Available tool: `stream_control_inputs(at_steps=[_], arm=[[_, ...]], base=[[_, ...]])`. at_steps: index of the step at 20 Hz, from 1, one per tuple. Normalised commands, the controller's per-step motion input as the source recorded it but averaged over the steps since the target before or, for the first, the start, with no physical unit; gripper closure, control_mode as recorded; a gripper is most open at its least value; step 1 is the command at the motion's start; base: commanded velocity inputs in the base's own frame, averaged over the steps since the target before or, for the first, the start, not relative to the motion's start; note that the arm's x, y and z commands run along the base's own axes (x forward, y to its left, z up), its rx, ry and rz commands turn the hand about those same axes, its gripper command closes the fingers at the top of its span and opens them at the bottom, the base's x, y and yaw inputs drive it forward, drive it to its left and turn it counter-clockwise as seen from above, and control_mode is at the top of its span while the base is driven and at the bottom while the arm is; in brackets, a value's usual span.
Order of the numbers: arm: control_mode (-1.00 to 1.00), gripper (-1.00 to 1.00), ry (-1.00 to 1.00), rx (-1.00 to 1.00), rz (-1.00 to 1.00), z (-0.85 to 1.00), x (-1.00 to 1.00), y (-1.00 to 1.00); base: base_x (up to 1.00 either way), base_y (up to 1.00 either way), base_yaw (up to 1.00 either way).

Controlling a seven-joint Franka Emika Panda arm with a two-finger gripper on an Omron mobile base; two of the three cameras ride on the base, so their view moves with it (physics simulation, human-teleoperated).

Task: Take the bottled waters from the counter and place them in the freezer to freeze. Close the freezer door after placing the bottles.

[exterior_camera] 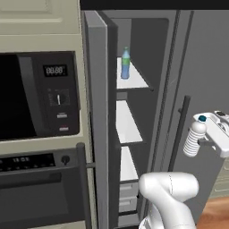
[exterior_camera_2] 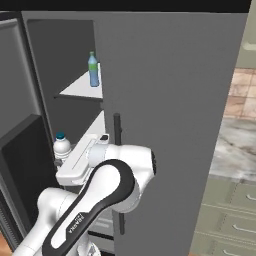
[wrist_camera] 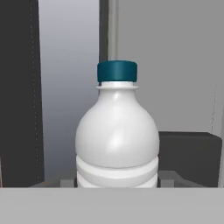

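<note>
The fingers (exterior_camera: 200, 142) pinch the white bottle (exterior_camera: 194, 137) upright in front of the fridge, right of the open freezer (exterior_camera: 134, 116) where the green bottle (exterior_camera: 125, 63) stands on the top shelf (exterior_camera: 134, 78), so swinging in could clip the freezer edge or topple it

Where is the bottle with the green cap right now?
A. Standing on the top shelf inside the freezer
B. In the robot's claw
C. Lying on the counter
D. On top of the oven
A. The blue bottle with the green cap stands upright on the top white shelf of the open freezer, while the claw holds the whitish bottle with the dark blue cap out in front.
</note>
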Motion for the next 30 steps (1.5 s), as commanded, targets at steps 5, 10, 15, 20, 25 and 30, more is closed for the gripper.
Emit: stream_control_inputs(at_steps=[5,10,15,20,25,30], arm=[[1.00,1.00,0.00,0.00,0.00,0.00,0.00,0.00],[1.00,1.00,0.00,0.00,0.00,0.00,0.00,0.00],[1.00,1.00,0.00,0.00,0.00,0.00,0.00,0.00],[1.00,1.00,0.00,0.00,0.00,0.00,0.00,0.00],[1.00,1.00,0.00,0.00,0.00,0.00,0.00,0.00],[-1.00,1.00,0.00,0.00,0.00,0.00,0.00,0.00]], base=[[0.28,0.40,0.00],[0.09,0.47,0.00],[0.00,0.62,0.00],[0.00,0.67,0.02],[0.00,0.39,0.00],[0.00,0.09,0.00]])
